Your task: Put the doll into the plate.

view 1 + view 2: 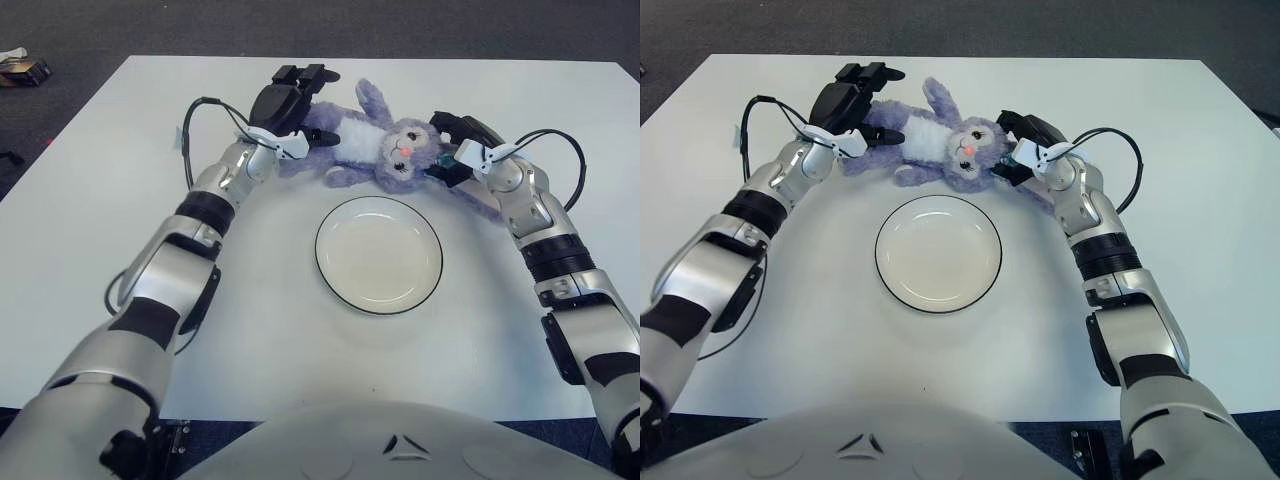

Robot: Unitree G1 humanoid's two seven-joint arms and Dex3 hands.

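A: Where is the doll (365,140) now?

B: It lies on the table (120,250), just behind the plate (379,254), on the far side of it. It is not in the plate. The doll is a purple rabbit with a white belly. Its head is nearest to the plate's far rim, a little to the right, and its legs go away to the left and back.

A: And the plate?

B: It is white with a dark rim, and it is empty. It stands in the middle of the table, in front of the doll and apart from it.

A: What does the left hand (285,98) do?

B: It is behind the plate and to the left, over the legs end of the doll. The dark fingers (300,73) are spread open and bent, and point to the right over the doll. They do not grip the doll, but I cannot tell if they lie on it or are just above it.

A: And the right hand (455,146)?

B: It is behind the plate and to the right, directly beside the doll's head. It touches the head or the ear there. The fingers are curled toward the doll, but I cannot tell if they really hold it.

A: Anything else?

B: A small dark object (22,68) lies on the floor, far left of the plate, off the table.
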